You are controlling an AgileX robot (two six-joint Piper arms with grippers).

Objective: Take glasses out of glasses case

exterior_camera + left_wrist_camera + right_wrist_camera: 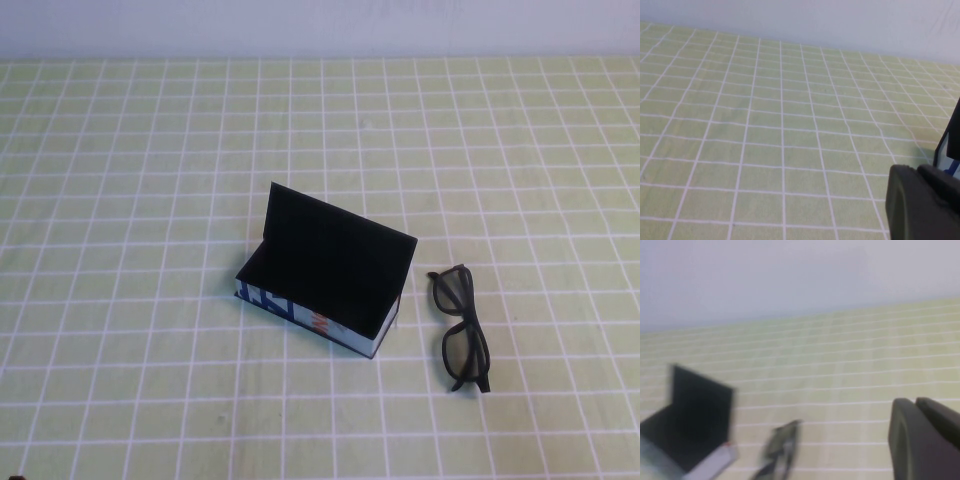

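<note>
The glasses case (325,285) stands open in the middle of the table, its black lid raised and its black lining bare. The black glasses (462,330) lie folded on the cloth just right of the case, apart from it. Neither arm shows in the high view. My left gripper (916,169) is shut and empty, low over the cloth left of the case, whose edge (951,155) shows beside it. My right gripper (914,401) is shut and empty, off to the right of the glasses (780,447) and the case (695,425).
A green cloth with a white grid (150,200) covers the table. A pale wall (320,25) runs along the far edge.
</note>
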